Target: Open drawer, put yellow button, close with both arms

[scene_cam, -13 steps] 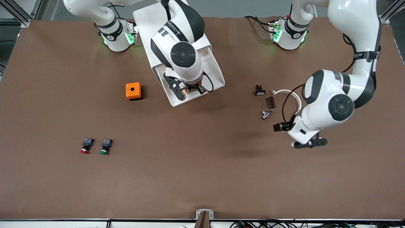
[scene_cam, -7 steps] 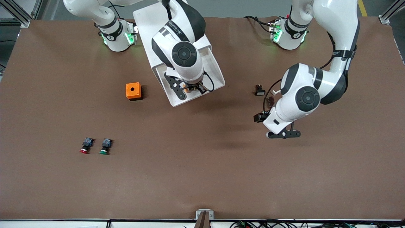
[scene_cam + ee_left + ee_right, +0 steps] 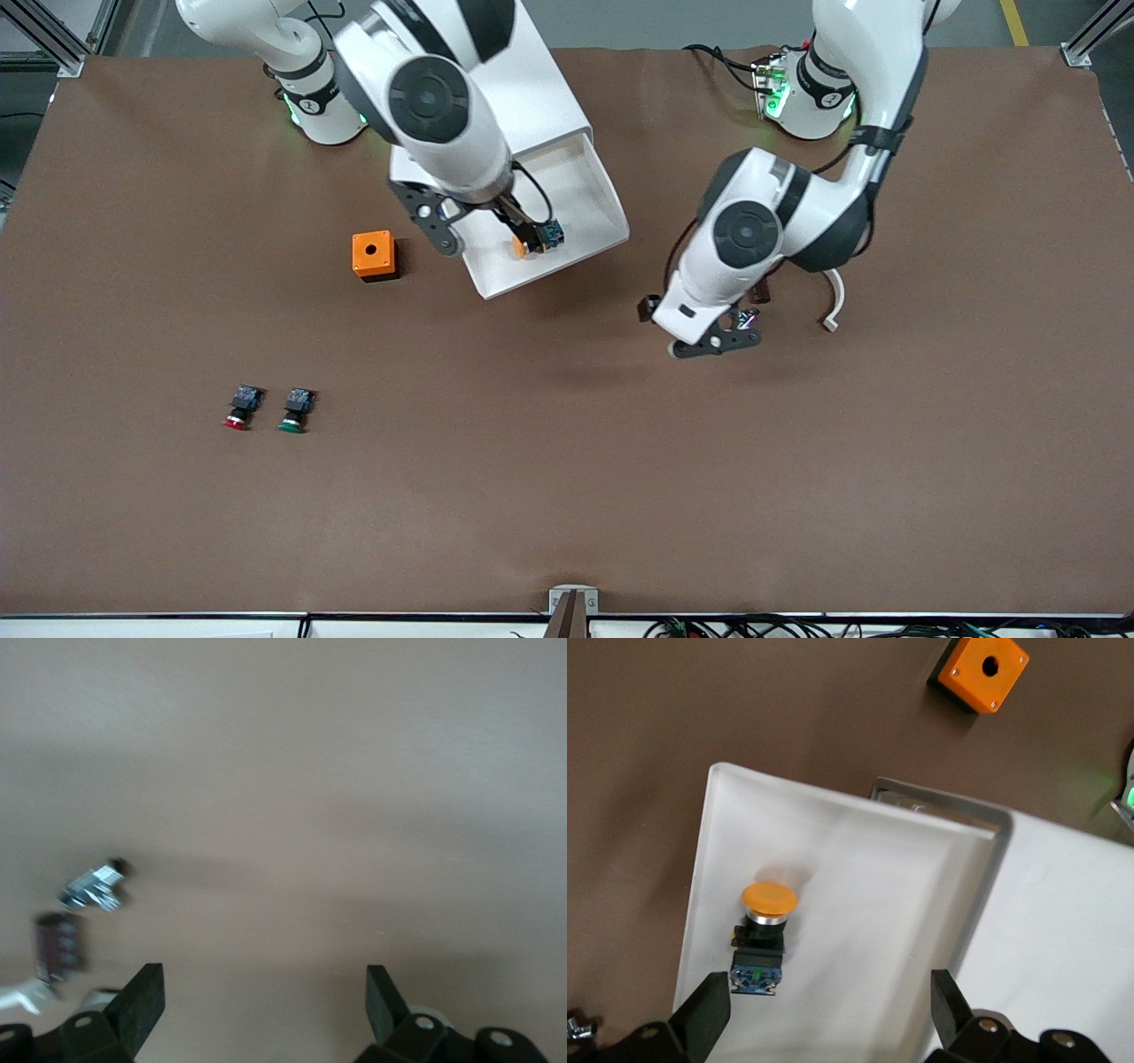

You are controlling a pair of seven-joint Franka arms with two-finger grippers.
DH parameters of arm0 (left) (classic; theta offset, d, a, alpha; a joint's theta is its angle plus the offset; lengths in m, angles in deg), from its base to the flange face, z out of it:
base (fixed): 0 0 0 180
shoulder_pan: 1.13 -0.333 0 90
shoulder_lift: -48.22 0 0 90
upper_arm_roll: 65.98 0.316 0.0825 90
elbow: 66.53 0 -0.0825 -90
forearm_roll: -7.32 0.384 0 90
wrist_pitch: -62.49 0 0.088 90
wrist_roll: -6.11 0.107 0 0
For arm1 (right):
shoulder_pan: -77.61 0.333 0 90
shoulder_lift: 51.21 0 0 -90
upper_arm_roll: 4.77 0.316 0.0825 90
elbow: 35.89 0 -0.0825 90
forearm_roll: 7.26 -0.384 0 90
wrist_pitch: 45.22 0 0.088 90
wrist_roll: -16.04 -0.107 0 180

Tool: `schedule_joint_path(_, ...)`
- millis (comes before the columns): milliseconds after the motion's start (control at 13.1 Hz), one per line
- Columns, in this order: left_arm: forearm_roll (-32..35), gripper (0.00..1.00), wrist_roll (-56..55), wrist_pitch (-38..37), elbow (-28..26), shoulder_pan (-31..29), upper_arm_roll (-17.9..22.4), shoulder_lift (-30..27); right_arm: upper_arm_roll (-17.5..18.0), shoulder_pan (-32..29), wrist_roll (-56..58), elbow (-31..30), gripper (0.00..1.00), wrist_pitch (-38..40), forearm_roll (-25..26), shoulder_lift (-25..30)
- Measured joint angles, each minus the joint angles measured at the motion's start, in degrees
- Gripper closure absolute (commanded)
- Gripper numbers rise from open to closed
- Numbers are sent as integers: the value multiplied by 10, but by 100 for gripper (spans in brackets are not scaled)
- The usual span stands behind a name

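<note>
The drawer is pulled out of the white cabinet. The yellow button lies on its side in the drawer, near its front wall. My right gripper is open and empty above the drawer. In the right wrist view its open jaws hang over the drawer floor, with the yellow button by one finger. My left gripper is open and empty over bare table between the drawer and some small parts; the left wrist view shows it open.
An orange box stands beside the drawer toward the right arm's end. A red-capped button and a green-capped button lie nearer the front camera. A small metal part, a brown part and a white curved clip lie under the left arm.
My right gripper has let go of the yellow button and risen; the button now lies in the drawer. My left arm has swung over the table toward the drawer.
</note>
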Motion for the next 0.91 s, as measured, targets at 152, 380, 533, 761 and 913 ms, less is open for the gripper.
schedule_joint_path(152,0,0,-68,0,22,36,-1,7,-2,-40,77,-1,0,29,0,32)
schedule_joint_path(380,0,0,-164,0,34,93,-3,11,-5,-113,233,-18,0,65,0,82)
schedule_joint_path(533,0,0,-219,0,35,131,-4,12,-6,-170,351,-63,0,70,4,127)
schedule_joint_path(761,0,0,-273,-2,35,161,-8,12,-8,-269,568,-127,0,67,41,180)
schedule_joint_path(913,-4,0,-301,-4,35,173,-22,13,-9,-327,688,-143,0,54,77,191)
